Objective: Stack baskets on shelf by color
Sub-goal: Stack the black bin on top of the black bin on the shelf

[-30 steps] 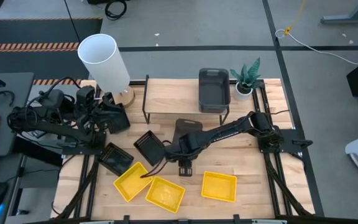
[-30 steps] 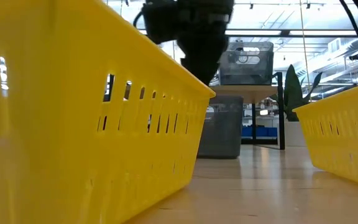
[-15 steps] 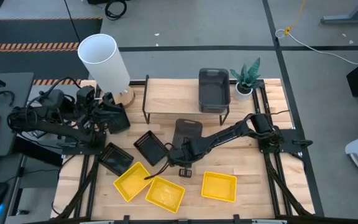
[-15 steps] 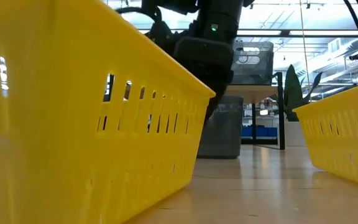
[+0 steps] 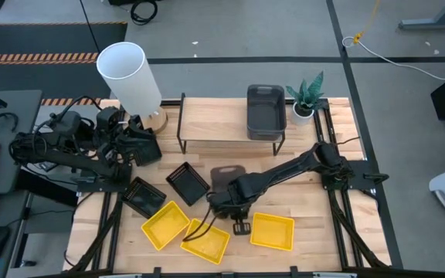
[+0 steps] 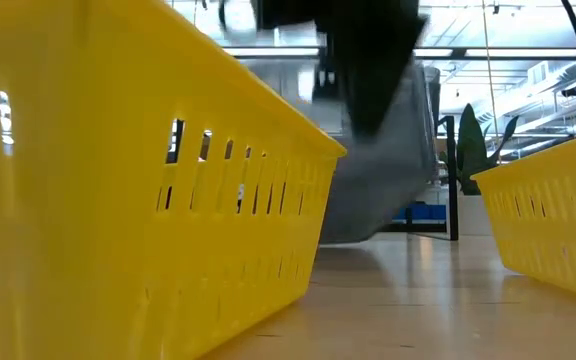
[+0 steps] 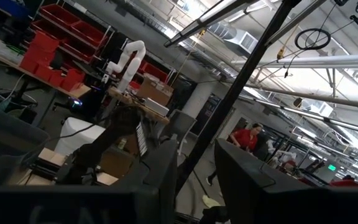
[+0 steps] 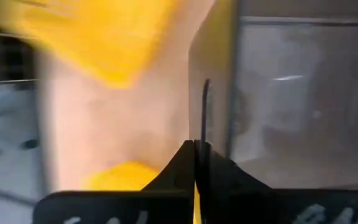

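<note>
A dark grey basket [image 5: 224, 173] sits mid-table, just in front of the shelf [image 5: 215, 123]. My right gripper [image 5: 224, 194] is shut on it. In the low view the basket [image 6: 378, 180] looks tilted below the gripper [image 6: 368, 90]. A second grey basket [image 5: 266, 110] rests on the shelf's right end. Three yellow baskets [image 5: 164, 224] [image 5: 207, 241] [image 5: 273, 232] lie along the near edge. Two black baskets [image 5: 188, 183] [image 5: 144, 197] lie to their left. My left gripper [image 5: 141, 147] waits at the far left, open [image 7: 194, 171] and holding nothing. My right gripper pinches the rim of the grey basket's wall [image 8: 205, 106] between its two fingers, at the end facing the table's near edge. One finger is inside the basket and one outside, coming from above. The basket is tilted; I cannot tell whether its low end touches the table.
A white cylinder [image 5: 130, 73] and a potted plant [image 5: 306, 99] stand at the shelf's two ends. The yellow baskets crowd the near edge, and one [image 6: 138, 180] fills the left of the low view. Bare wood [image 5: 300, 197] lies right of centre.
My right gripper has gone toward the table's near edge, then shut on the grey basket's wall. The basket has shifted a little toward the near left and tipped out of level.
</note>
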You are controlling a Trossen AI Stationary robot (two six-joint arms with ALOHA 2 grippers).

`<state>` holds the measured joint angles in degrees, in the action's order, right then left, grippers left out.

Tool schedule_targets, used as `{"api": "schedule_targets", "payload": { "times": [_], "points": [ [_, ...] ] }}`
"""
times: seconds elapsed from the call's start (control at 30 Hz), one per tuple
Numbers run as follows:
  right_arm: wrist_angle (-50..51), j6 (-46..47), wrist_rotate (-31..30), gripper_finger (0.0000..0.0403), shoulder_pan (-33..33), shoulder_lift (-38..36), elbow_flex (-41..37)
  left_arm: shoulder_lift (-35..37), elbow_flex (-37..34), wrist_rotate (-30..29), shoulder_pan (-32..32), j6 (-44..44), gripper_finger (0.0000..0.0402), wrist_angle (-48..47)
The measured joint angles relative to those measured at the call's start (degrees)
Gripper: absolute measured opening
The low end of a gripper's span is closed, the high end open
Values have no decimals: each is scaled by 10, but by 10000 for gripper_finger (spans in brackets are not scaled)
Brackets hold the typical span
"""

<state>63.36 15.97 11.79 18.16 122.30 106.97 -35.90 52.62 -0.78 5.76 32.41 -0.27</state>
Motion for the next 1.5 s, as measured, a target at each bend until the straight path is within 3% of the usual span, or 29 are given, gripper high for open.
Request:
{"api": "schedule_targets", "payload": {
  "times": [0.13, 0.4, 0.5, 0.63, 0.87, 1.1, 1.3, 1.5],
  "points": [
    [50, -19, 63, 9, 3, -14, 66, -1, 0, 0, 0, 0, 114, 0],
    [181, -37, 53, 8, 4, -22, 226, -1, 0, 0, 0, 7, 114, 0],
    [210, -47, 16, 7, 1, -23, 282, -1, 0, 0, 0, 15, 114, 0],
    [189, -41, -22, 7, -16, -83, 247, -1, 0, 0, 0, 15, 114, 0],
    [181, -70, -171, 7, -44, -167, 251, -1, 0, 0, 0, 19, 114, -3],
    [256, -67, -298, 7, -98, -238, 251, -1, 0, -2, 0, 19, 114, -4],
    [264, -91, -308, 7, -176, -251, 228, -2, 0, -26, 0, 15, 114, -4],
    [267, -116, -298, 7, -244, -249, 145, -2, 0, -35, 0, 15, 114, -4]
  ]
}}
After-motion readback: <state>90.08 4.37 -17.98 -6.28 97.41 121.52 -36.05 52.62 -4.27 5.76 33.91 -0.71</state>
